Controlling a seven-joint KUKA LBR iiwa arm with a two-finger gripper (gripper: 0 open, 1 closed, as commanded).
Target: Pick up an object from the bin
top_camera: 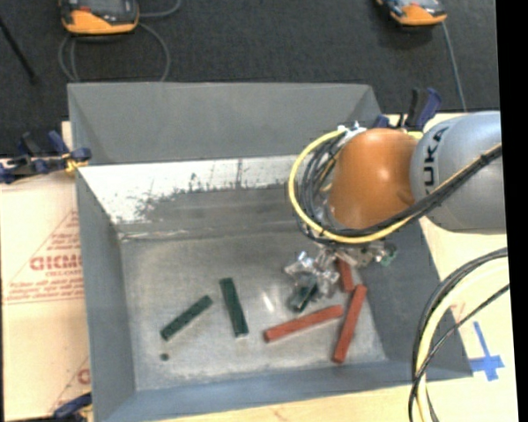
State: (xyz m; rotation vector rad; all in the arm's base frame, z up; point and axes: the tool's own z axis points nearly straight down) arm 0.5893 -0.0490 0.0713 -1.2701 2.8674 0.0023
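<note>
Grey metal bin (152, 264), its floor sparsely strewn; the end effector (310, 278) is low in the floor's right half as the camera sees it, under the arm's orange wrist cover (368, 178); whether it is open or closed I cannot tell, and nothing can be made out in its grip.

Nearest to it, partly hidden by it, are a dark green piece and a red-brown piece; farther below lie two red-brown sticks. The long red-brown flat stick (303, 324) lies on the floor just below it in the view; its long axis runs nearly level, rising a little toward the view's right, and its raised right end comes close under the end effector. The second red-brown stick (348, 327) lies steeply, its upper end just beside the end effector on the view's right and its lower end near the front wall; the two red-brown sticks meet, or nearly meet, around the first one's right end.

Two dark green flat sticks, one slanted (187, 317) and one close to upright in the view (234, 307), lie well apart from the end effector toward the view's left.

By my judgement a pick here turns on the first red-brown stick: it lies toward the front wall from the end effector, so a grasp would need to close across its short width, at right angles to that near-level axis; the touching neighbour could be dragged along.
</note>
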